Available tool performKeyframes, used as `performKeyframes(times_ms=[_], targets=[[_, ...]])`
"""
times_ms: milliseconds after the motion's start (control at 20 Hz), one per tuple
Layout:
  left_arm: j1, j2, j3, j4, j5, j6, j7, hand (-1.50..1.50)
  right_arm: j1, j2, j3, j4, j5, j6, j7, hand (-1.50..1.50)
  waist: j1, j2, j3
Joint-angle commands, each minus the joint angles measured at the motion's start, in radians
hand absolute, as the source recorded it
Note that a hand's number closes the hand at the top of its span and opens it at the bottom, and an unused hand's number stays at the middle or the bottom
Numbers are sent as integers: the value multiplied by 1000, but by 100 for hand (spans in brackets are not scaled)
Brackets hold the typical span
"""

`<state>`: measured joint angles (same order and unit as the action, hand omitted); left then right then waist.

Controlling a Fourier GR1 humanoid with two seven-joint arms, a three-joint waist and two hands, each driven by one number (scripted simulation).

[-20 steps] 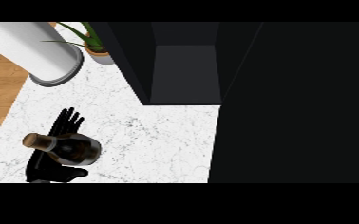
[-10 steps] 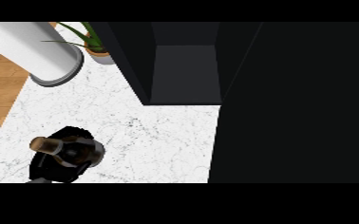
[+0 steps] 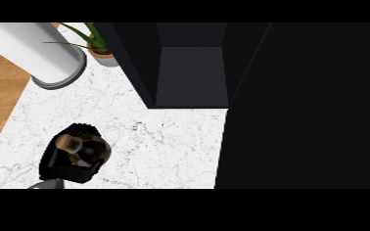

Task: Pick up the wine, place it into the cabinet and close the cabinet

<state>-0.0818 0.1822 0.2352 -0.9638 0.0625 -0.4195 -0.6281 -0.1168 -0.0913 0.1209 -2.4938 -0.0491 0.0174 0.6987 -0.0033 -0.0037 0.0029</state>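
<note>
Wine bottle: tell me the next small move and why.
Probably lift it straight up off the counter. The left hand is curled round the wine bottle at the lower left, while the open cabinet lies up and to the right, so the bottle needs clearance before it is carried there.

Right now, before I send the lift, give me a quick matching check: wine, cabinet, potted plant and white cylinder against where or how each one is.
Things:
1. wine
2. cabinet
3. potted plant
4. white cylinder

States:
A. open, dark inside
B. far left of the counter's back
C. held by the left robot hand
D. just left of the cabinet

Pairs: 1-C, 2-A, 3-D, 4-B
</note>
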Motion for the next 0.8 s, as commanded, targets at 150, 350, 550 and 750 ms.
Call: performKeyframes(times_ms=[150,350,550,750], targets=[[-28,-57,13,-88,-19,158,-52,150,86,-1,-32,-84,-70,39,-49,-150,-1,1,-2],[37,-56,11,-205,13,137,-52,150,58,-6,-27,-118,-71,28,15,-150,4,0,-2],[75,-81,-18,-368,102,62,82,150,75,5,-22,-81,-63,41,-30,-150,7,0,-2],[86,-106,-60,-538,152,71,228,150,28,11,-13,-62,-38,29,-12,-150,7,0,-2]])
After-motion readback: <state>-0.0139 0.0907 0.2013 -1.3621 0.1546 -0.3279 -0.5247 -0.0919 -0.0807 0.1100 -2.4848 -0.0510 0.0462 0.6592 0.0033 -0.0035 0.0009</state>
